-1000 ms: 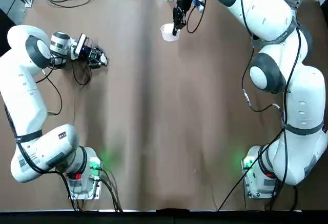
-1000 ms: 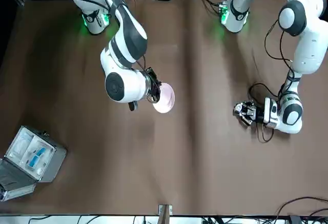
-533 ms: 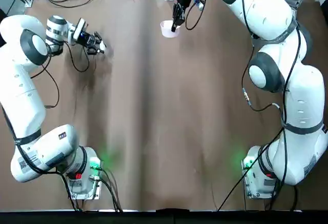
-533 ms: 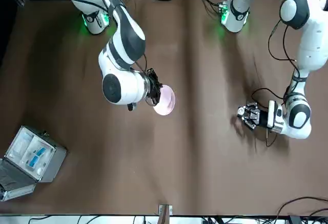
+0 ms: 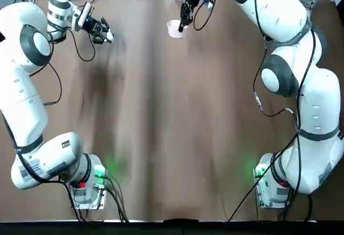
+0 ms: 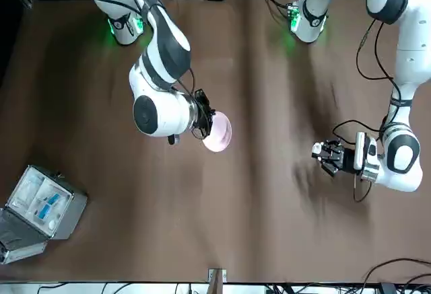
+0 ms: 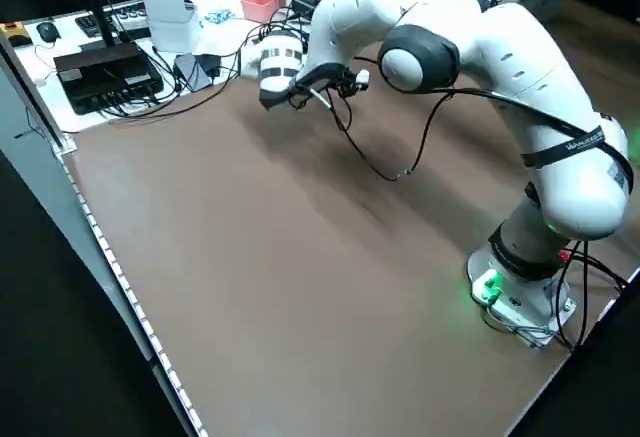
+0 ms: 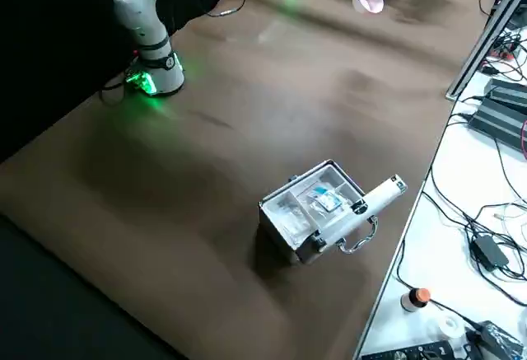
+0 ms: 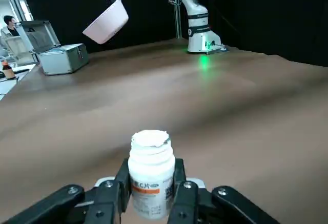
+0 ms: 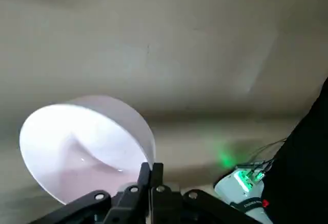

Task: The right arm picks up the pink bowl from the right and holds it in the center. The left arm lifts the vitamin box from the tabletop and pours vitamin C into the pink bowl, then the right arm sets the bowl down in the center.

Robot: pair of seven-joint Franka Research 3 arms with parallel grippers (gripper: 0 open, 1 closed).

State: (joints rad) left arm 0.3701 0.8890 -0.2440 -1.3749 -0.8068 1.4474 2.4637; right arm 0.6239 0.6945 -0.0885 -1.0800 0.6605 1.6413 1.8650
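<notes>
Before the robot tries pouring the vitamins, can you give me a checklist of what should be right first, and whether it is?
1. Bowl held: ok. The right gripper has the pink bowl by its rim, off the table.
2. Vitamin container held: ok. The left gripper has the white bottle between its fingers, upright.
3. Bottle open: cannot tell. No cap shows, but the whitish top might be a torn seal.
4. Bottle over the bowl: not ok. A wide gap of table separates them.
5. Bowl empty: ok. Nothing shows inside it.
</notes>
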